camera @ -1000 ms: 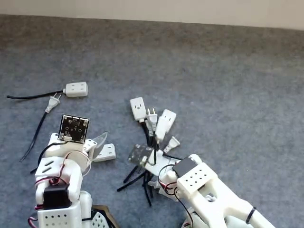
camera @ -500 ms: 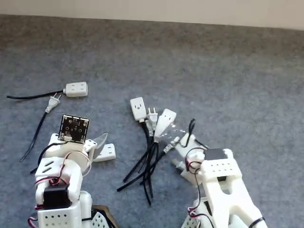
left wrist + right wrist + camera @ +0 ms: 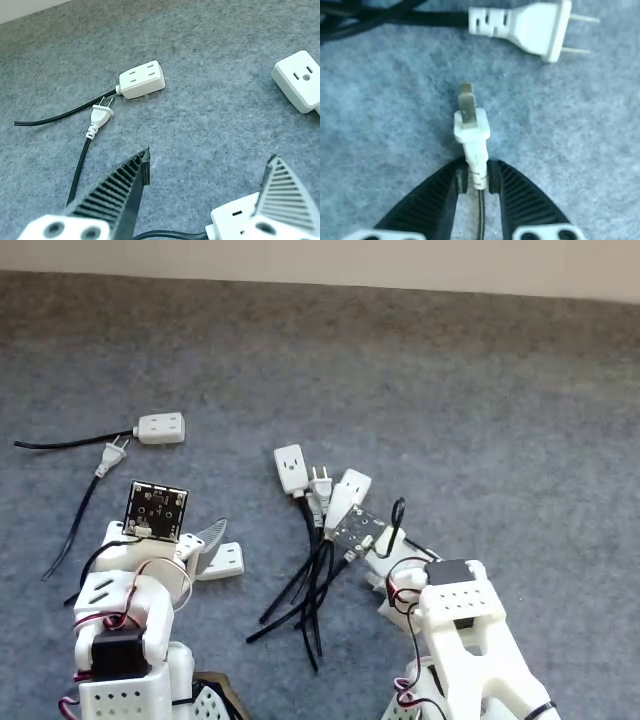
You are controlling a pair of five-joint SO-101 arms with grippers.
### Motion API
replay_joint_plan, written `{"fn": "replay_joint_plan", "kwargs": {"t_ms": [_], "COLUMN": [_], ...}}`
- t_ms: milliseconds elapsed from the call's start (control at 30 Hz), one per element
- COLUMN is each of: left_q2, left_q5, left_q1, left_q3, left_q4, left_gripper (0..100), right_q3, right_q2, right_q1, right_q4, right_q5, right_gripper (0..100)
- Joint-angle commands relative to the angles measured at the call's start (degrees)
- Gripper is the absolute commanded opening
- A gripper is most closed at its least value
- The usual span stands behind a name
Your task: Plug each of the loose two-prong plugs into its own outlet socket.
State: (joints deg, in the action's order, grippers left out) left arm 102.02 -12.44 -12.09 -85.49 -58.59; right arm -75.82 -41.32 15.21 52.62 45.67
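Grey, short-pile carpet (image 3: 480, 390) covers the work surface, which we see evenly lit, with only soft shadows. Along its far edge we note a plain pale band (image 3: 400, 265), possibly wall.

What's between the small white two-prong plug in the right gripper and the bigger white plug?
Bare grey carpet separates small white two-prong plug from bigger white plug, per right wrist view.

Left gripper (image 3: 209, 154) agape; right gripper (image 3: 477, 169) partly open around a plug (image 3: 471, 127)
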Motion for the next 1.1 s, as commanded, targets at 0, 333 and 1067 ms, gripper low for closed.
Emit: {"fn": "replay_joint_plan", "kwargs": {"t_ms": [0, 333, 1067], "left_q2": [-0.13, -0.31, -39.08], "left_q5": [0.44, 0.44, -3.08], "left_q1": [-0.04, -0.22, 5.05], "left_q3": [0.84, 6.02, 46.73], "left_q4": [-0.26, -3.69, -21.36], "left_gripper": [35, 35, 35], "right_q3": [0.31, 8.92, 17.45], "right_q2": [-0.13, -0.57, -3.91], "right_q1": [0.66, 1.1, 33.71], "right_q4": [0.04, 5.85, -8.48], "right_q5": [-1.58, -8.18, -34.02], "right_gripper": [5.3, 0.5, 0.5]}}
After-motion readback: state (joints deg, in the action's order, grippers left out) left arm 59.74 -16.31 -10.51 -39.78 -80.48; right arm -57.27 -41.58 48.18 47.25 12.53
